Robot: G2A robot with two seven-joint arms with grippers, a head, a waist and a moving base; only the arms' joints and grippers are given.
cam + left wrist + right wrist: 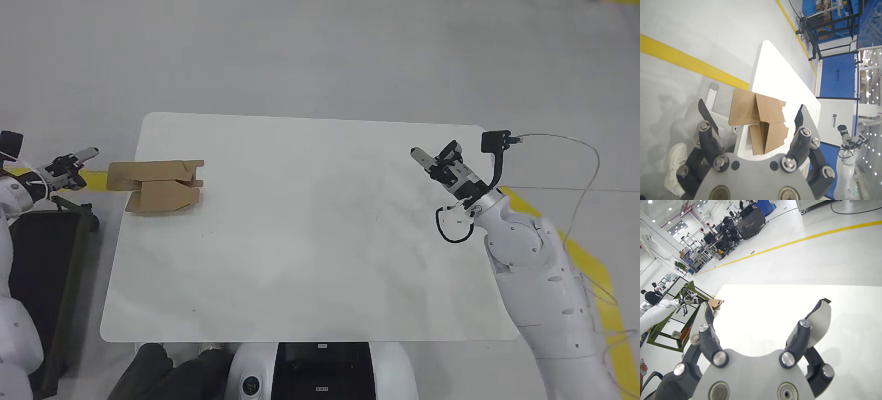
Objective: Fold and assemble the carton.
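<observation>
A brown cardboard carton (158, 186) lies partly folded at the left edge of the white table (310, 240), one flap sticking out past the edge. In the left wrist view the carton (761, 121) sits just beyond my left gripper (751, 109), whose jaws stand open and hold nothing. In the top view the left gripper (82, 158) hovers off the table's left side, a little short of the carton. My right gripper (432, 158) is open above the table's far right corner; its wrist view shows it (765, 307) empty, with the carton (715, 303) far across the table.
A dark green frame cart (668, 321) stands on the floor beside the table's left side, seen as a dark bin (45, 270) from above. Yellow floor tape (687, 62) runs past the table. A person's white shoe (676, 157) is by that cart.
</observation>
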